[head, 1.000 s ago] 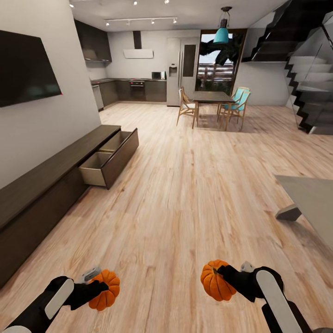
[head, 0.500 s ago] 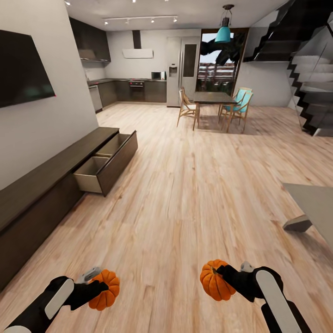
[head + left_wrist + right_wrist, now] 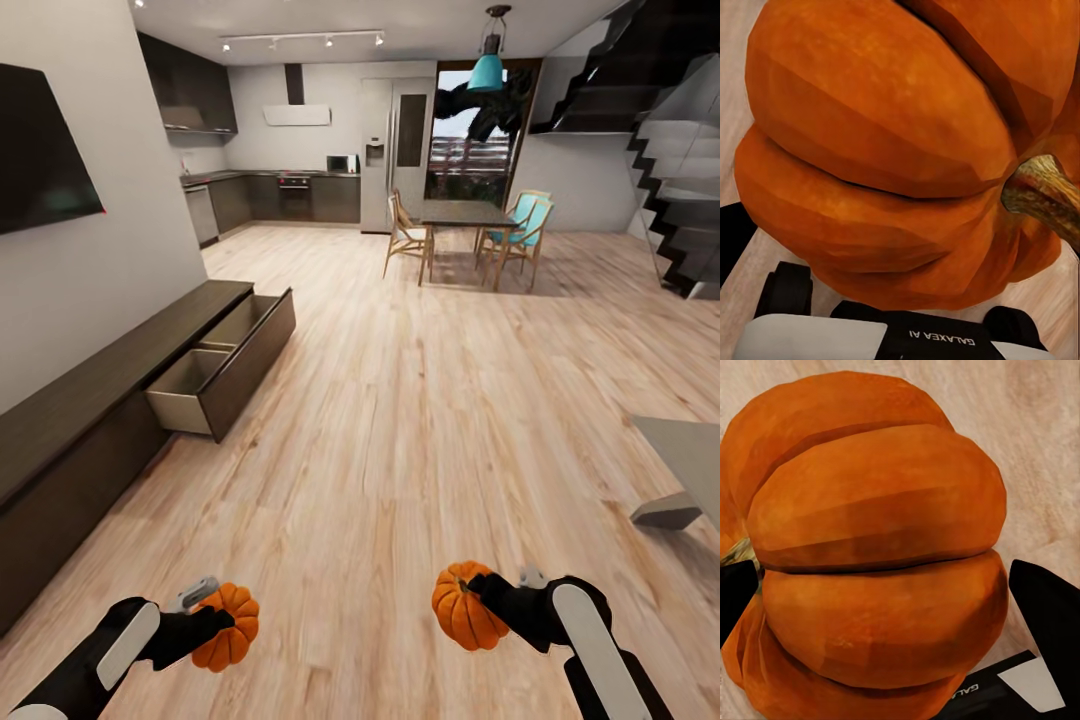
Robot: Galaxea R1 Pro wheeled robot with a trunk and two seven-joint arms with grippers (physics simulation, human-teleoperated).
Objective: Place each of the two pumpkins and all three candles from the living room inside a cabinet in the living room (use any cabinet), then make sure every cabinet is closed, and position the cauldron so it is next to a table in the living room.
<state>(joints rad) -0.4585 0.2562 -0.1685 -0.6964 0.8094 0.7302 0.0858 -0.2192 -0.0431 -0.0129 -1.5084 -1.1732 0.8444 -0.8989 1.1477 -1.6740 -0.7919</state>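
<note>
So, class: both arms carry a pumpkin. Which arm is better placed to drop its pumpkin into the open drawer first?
Probably left. The open drawer of the cabinet lies on the robot's left side, nearer the left end effector and its pumpkin.

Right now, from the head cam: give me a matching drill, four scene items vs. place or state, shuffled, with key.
Column A
1. left pumpkin
2. cabinet drawer
3. dining table
4. pendant lamp

Column B
a. hangs from the ceiling, teal shade
b. pulled open, nothing visible inside
c. held in the left end effector over the wood floor
d. stands at the far end with chairs around it

Pairs: 1-c, 2-b, 3-d, 4-a
</note>
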